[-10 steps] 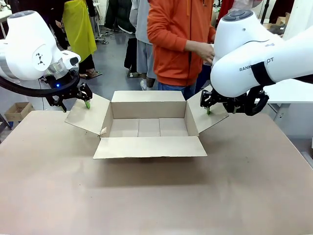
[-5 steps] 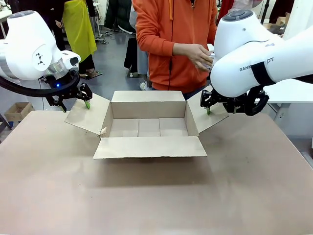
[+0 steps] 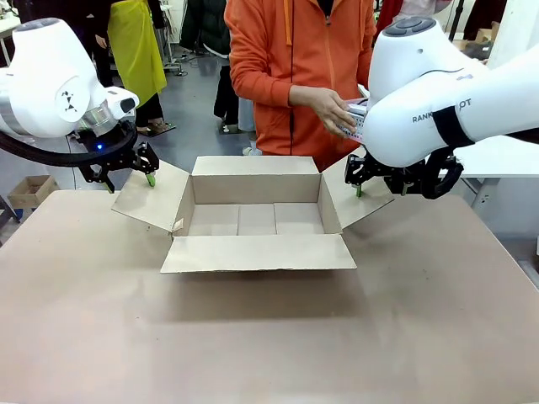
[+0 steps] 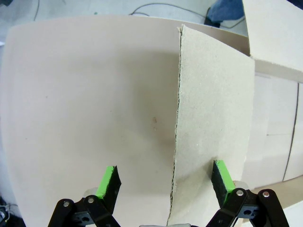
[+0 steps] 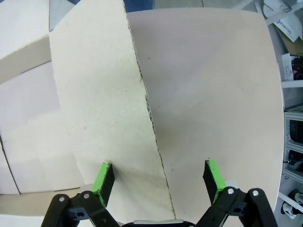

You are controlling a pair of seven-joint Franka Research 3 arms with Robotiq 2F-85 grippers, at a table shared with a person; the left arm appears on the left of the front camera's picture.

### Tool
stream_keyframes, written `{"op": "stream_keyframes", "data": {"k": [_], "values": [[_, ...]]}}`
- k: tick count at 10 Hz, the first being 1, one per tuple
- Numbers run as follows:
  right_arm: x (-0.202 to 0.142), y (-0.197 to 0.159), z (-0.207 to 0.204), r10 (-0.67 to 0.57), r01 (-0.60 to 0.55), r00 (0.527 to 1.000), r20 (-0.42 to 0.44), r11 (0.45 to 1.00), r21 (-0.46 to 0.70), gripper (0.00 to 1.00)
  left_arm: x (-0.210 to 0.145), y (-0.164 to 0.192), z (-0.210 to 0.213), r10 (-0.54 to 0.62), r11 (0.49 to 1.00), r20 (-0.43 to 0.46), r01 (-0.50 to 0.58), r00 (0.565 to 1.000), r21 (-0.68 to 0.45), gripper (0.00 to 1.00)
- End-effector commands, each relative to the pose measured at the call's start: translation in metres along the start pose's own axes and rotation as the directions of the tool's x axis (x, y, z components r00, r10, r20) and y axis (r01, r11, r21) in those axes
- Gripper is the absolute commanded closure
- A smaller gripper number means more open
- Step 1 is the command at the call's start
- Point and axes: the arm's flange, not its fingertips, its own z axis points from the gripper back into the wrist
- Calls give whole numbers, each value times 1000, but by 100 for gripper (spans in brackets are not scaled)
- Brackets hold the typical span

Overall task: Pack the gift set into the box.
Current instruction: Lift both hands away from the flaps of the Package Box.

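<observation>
The box point(image 3: 255, 220) lies open on the table point(image 3: 253, 337), in the upper middle of the front view. The left gripper point(image 3: 130, 183) straddles its left flap's edge at upper left, and the right gripper point(image 3: 364, 183) straddles its right flap's edge at upper right. Behind the box, at top centre, the person's hand point(image 3: 327, 104) holds the gift set point(image 3: 355, 118).

Black lettering is carried on the white right arm point(image 3: 421, 114) at the right of the scene. It is partly covered by a black strap point(image 3: 448, 126), so that "RANK" and "OT" are read. Print on a white label point(image 5: 285, 23) is too small to be read.
</observation>
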Motion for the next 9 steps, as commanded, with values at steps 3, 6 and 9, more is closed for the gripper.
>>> {"op": "stream_keyframes", "data": {"k": [3,6,9], "values": [[3,0,0,-5,5,1000,11,1000,-15,0,-1,-1,2,11,1000,-1,-11,1000,18,0],[3,0,0,-5,5,1000,11,1000,-15,0,-1,-1,2,11,1000,-1,-11,1000,18,0],[3,0,0,-5,5,1000,11,1000,-15,0,-1,-1,2,11,1000,-1,-11,1000,18,0]]}}
